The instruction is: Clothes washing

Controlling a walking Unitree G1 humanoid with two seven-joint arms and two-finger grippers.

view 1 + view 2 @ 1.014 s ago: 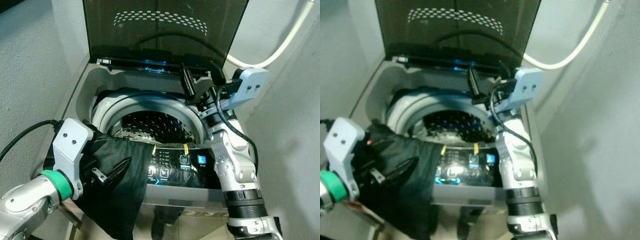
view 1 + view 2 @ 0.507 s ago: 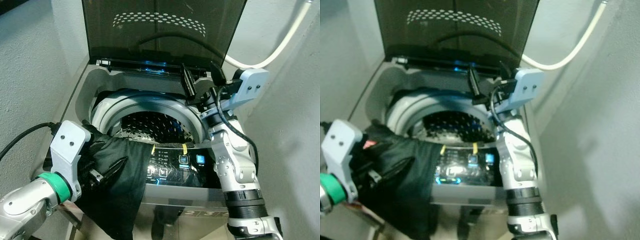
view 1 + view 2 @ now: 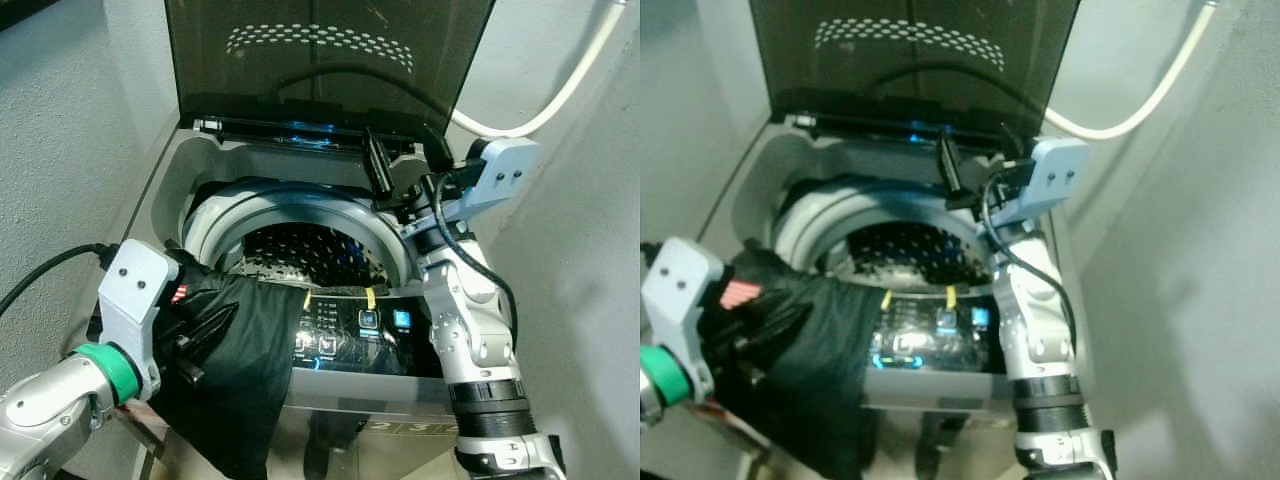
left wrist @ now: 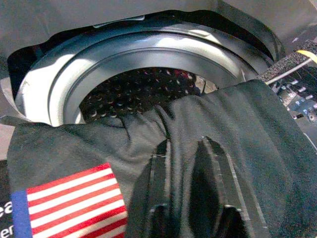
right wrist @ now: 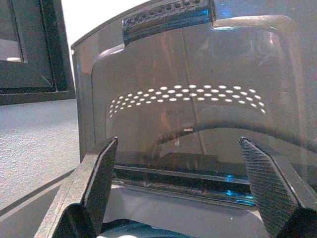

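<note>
A top-loading washing machine [image 3: 170,190] stands before me with its dark lid [image 3: 330,60] raised and its perforated drum [image 3: 300,250] showing. A black garment [image 3: 250,370] with a red-striped flag label [image 4: 74,198] drapes over the front left rim and hangs down the machine's front. My left gripper [image 3: 215,322] is at that rim, shut on the garment, with cloth bunched between its fingers [image 4: 158,188]. My right gripper [image 3: 397,135] is held up at the machine's right rear corner, open and holding nothing, pointing at the lid [image 5: 188,94].
The lit control panel [image 3: 360,335] runs along the front edge, partly under the garment. A white hose [image 3: 560,90] curves down the wall at the right. Grey walls [image 3: 60,150] close in on both sides of the machine.
My left gripper has turned with the garment, and the red-striped label now shows beside it. The right arm has stayed where it was.
</note>
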